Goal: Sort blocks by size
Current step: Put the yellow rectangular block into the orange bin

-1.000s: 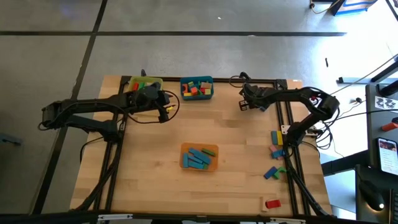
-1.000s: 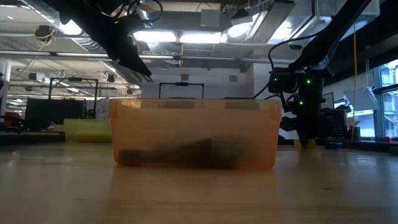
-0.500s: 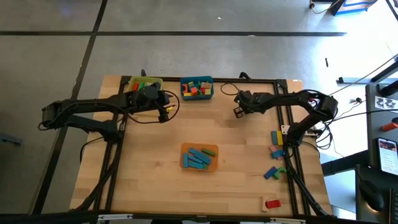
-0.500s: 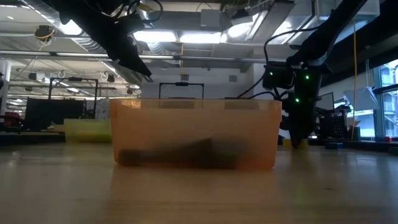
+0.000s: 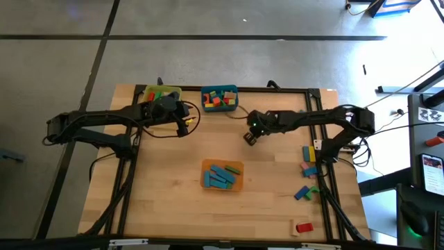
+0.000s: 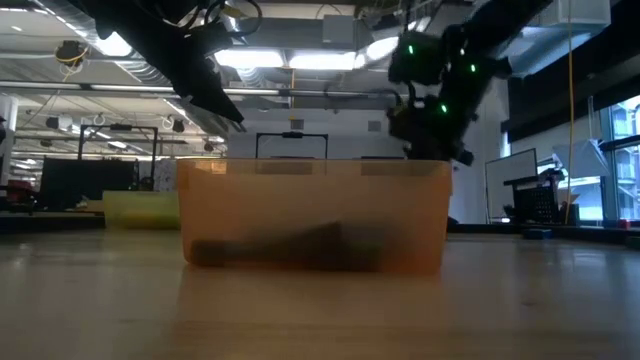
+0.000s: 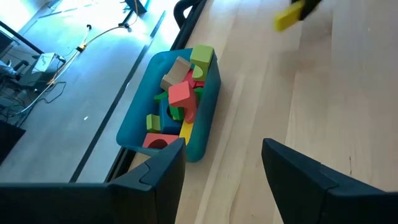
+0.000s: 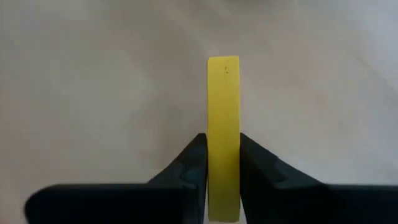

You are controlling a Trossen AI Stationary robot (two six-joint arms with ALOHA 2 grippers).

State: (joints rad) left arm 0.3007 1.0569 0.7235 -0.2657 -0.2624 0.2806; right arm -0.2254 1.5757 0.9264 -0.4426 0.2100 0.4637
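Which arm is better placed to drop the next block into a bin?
The right: its pincer is shut on a yellow block above the table between the teal bin and orange bin. The left pincer is open and empty.

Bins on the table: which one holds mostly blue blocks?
The orange bin at the table's middle: most of what is visible in it is blue. The teal bin and yellow bin along the far edge hold mixed colours.
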